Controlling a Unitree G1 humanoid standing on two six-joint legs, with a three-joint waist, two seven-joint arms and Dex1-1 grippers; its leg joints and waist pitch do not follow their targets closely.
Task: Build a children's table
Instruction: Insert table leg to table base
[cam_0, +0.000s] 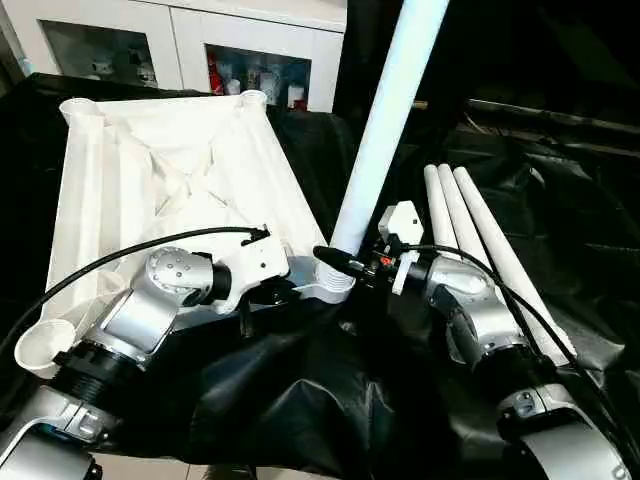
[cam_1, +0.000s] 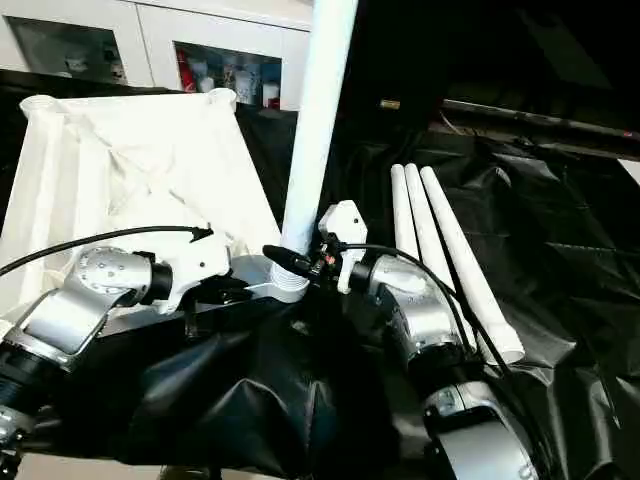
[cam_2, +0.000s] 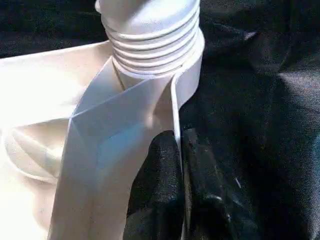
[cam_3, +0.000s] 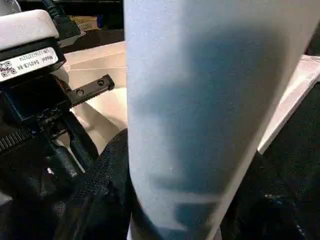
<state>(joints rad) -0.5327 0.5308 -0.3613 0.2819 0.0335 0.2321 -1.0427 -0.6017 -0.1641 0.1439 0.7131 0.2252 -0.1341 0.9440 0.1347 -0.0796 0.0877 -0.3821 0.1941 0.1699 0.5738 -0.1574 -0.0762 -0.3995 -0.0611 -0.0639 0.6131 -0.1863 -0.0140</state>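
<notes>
Smooth white plastic tabletop (cam_0: 170, 170), glossy white tube leg (cam_0: 385, 120) with ribbed end, crinkled black cloth (cam_0: 300, 390), brushed silver metal forearms (cam_0: 480, 320)

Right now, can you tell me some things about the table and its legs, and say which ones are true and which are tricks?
1. One leg stands upright in a corner socket of the tabletop. True.
2. Four loose legs lie on the black cloth. False: three loose legs lie there, side by side.
3. The left gripper is shut on the tabletop's rim near that socket. True.
4. The tabletop lies with its smooth top facing up. False: its ribbed underside faces up.
5. The right gripper grips the standing leg near its base. True.
6. The loose legs lie on the tabletop. False: they lie beside it, on the robot's right.
</notes>
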